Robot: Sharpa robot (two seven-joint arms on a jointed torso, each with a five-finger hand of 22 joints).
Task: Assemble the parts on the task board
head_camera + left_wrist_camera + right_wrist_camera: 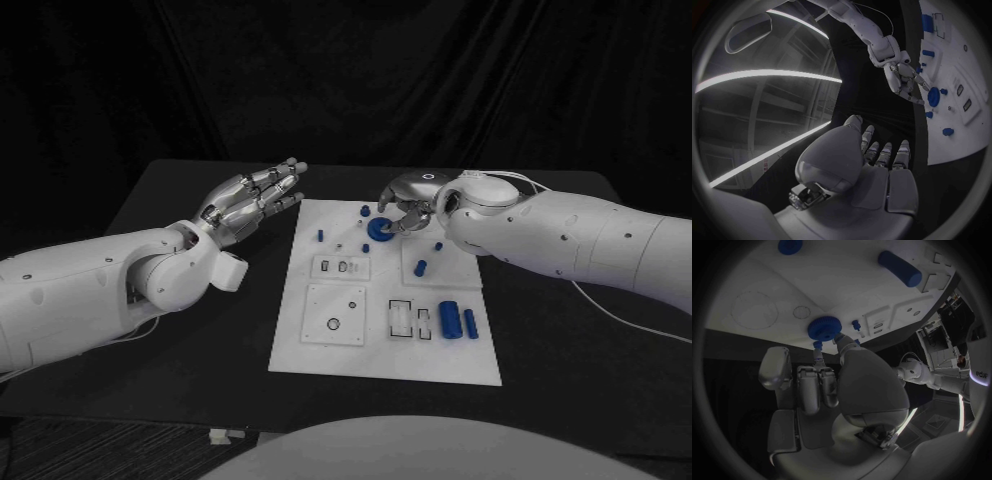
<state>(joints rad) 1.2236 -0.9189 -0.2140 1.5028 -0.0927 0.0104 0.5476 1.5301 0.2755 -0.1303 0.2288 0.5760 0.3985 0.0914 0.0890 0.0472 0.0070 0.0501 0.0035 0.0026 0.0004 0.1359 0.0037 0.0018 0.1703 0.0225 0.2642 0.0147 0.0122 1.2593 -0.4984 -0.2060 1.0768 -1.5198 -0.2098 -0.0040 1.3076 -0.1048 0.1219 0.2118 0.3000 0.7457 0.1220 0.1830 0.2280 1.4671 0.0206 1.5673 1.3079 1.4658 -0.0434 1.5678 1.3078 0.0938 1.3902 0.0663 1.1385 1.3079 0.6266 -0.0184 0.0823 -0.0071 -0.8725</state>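
At the task board's (310, 355) far edge, right robot hand (408, 205) reaching for blue disc (381, 229), left robot hand (257, 200) open, beside board.

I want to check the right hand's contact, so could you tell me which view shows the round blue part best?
The right wrist view: the round blue part sits close, with the right hand's fingertips at its edge. The head view shows it small and partly covered by that hand; the left wrist view shows it small, from afar.

lab; black table (577, 330); black backdrop curtain (346, 70); ceiling light strips (767, 75)
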